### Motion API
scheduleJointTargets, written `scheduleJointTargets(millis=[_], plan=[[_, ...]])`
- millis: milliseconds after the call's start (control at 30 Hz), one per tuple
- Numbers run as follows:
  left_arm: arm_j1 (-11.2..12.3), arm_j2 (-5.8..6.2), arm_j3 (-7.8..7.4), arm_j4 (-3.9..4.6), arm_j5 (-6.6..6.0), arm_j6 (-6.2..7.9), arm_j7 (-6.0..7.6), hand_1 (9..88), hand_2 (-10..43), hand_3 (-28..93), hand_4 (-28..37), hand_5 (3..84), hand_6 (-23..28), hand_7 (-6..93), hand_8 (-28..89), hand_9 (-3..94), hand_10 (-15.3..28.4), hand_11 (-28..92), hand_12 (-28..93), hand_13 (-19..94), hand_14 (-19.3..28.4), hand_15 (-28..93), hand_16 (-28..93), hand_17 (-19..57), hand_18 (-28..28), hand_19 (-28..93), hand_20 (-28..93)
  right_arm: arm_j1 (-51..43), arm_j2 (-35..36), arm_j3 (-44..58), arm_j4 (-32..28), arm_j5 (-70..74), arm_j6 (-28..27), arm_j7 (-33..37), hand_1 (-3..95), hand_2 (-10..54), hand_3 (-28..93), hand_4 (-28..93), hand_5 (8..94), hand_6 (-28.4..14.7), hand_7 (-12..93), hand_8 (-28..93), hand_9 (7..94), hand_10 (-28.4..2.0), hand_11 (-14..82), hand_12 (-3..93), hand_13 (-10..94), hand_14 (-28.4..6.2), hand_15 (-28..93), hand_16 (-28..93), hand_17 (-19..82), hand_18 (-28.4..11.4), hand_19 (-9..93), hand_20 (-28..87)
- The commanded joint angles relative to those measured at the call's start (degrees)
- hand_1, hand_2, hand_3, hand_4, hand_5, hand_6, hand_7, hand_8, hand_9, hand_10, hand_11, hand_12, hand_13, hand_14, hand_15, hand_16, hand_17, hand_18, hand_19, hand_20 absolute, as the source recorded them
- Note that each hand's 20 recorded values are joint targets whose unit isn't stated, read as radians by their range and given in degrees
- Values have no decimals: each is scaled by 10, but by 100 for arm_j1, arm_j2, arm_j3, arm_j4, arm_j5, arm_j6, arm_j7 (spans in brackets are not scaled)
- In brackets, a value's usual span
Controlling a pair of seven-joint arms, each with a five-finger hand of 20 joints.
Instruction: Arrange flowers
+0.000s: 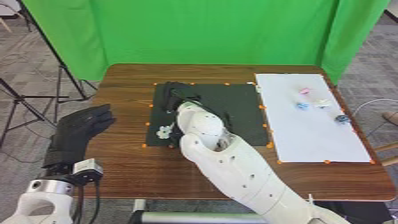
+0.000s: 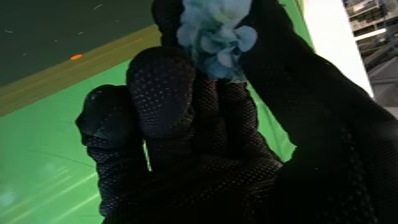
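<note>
One pale blue flower with ruffled petals (image 2: 218,37) is between the thumb and fingers of the right hand (image 1: 183,91), which clamp it near their tips. In the wrist view, other fingers of the right hand (image 2: 164,107) are bent a little, close together. On the white rectangular sheet (image 1: 315,142) lie a small pink flower (image 1: 305,91), a light blue flower (image 1: 303,106), a white flower (image 1: 322,103) and a dark blue flower (image 1: 343,119). One whitish flower (image 1: 164,131) is on the black rectangular mat (image 1: 240,100), beside the right arm. The left hand (image 1: 78,129), near the table's left edge, has its fingers almost straight and together
</note>
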Motion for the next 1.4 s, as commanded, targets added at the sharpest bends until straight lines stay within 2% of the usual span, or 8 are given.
scheduleJointTargets(millis=[33,333,433,1067,1100,1133,1300,1400], plan=[[-73,27,37,31,54,-78,-80,280,55,834,-122,493,149,151,-88,403,219,353,98,276,279,579,-113,-94,215,563,150,-117,-69,43,-70,-389,-438,-107,417,-95,790,-283,605,-37,274,-135,680,-141,263,167,695,-69,733,225,453,-154,932,323],[-207,28,123,93,61,-131,-112,281,54,835,-122,492,149,151,-89,403,219,354,98,275,280,580,-113,-93,214,565,151,-75,-12,18,-91,-189,-551,36,403,-95,790,-283,592,-44,265,-133,657,-155,245,162,679,-76,736,220,441,-159,932,316],[-217,2,117,94,87,-180,-147,280,53,836,-122,493,149,152,-89,403,219,353,98,276,280,579,-114,-92,214,565,150,-92,-33,39,-125,-152,-597,22,396,-95,790,-283,588,-46,261,-132,651,-156,239,160,678,-77,737,218,439,-161,932,316],[-246,7,146,107,81,-177,-165,282,53,834,-120,493,149,151,-89,403,219,355,96,277,278,580,-114,-93,214,566,149,-71,-28,71,-121,-165,-684,44,373,-95,789,-283,574,-57,233,-124,612,-177,198,151,659,-86,737,209,428,-165,932,311],[-216,-7,123,92,108,-194,-193,283,53,834,-120,493,149,151,-89,403,218,355,96,277,278,580,-114,-93,214,566,149,-74,-24,71,-119,-179,-693,52,372,-95,789,-283,573,-57,231,-123,610,-177,197,151,658,-86,737,209,428,-165,932,310],[-176,55,132,90,63,-143,-134,283,53,834,-121,493,149,151,-89,403,219,355,97,276,278,580,-114,-93,214,566,149,-65,-22,58,-112,-178,-684,58,370,-95,789,-283,574,-57,230,-122,610,-177,196,151,658,-86,737,208,428,-165,932,309],[7,38,24,32,30,-83,-122,282,53,834,-119,493,149,152,-89,403,218,355,96,277,279,580,-114,-92,214,566,149,-19,23,-9,-136,-300,-611,-10,367,-95,788,-283,574,-58,229,-120,608,-181,192,153,657,-90,737,206,426,-166,932,307],[116,55,-46,17,-28,-21,-43,282,53,835,-119,493,149,152,-89,403,218,356,97,276,279,581,-114,-93,214,566,149,-2,59,-31,-169,-640,-718,-265,363,-95,792,-283,573,-60,228,-120,604,-183,190,153,655,-90,736,205,424,-167,932,307]])
